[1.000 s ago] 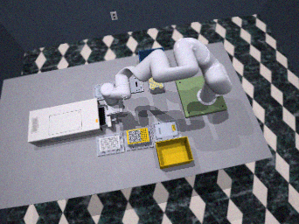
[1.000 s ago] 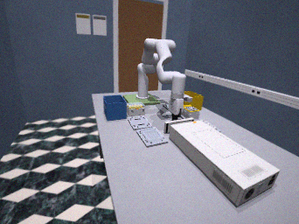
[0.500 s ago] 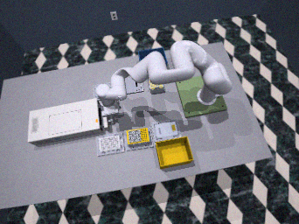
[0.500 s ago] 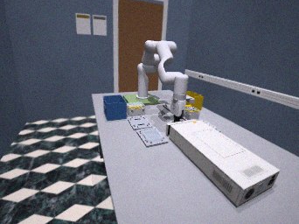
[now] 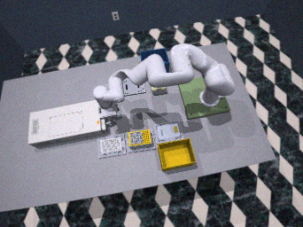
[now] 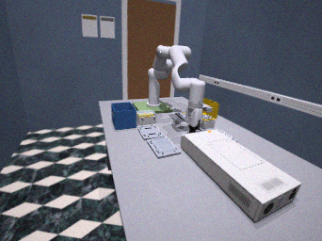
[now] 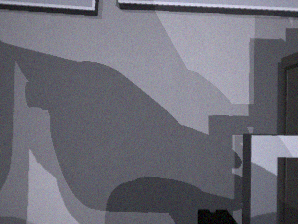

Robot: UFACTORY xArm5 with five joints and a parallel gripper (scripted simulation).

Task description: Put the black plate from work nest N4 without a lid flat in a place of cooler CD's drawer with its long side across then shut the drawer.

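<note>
The cooler CD is a long white box on the left of the bench. My gripper is shut on nothing and sits low at the cooler's right end, against its drawer front. The drawer looks pushed in, or nearly so. Part of the cooler's end shows at the right of the wrist view. No black plate shows in any view. I cannot make out the lamp.
In front of the arm stand a nest with a white plate, a nest with a yellow plate and a lidded nest. A yellow bin stands at the front right and a blue bin at the back. Two flat nests lie behind the arm. The arm's base stands on a green mat.
</note>
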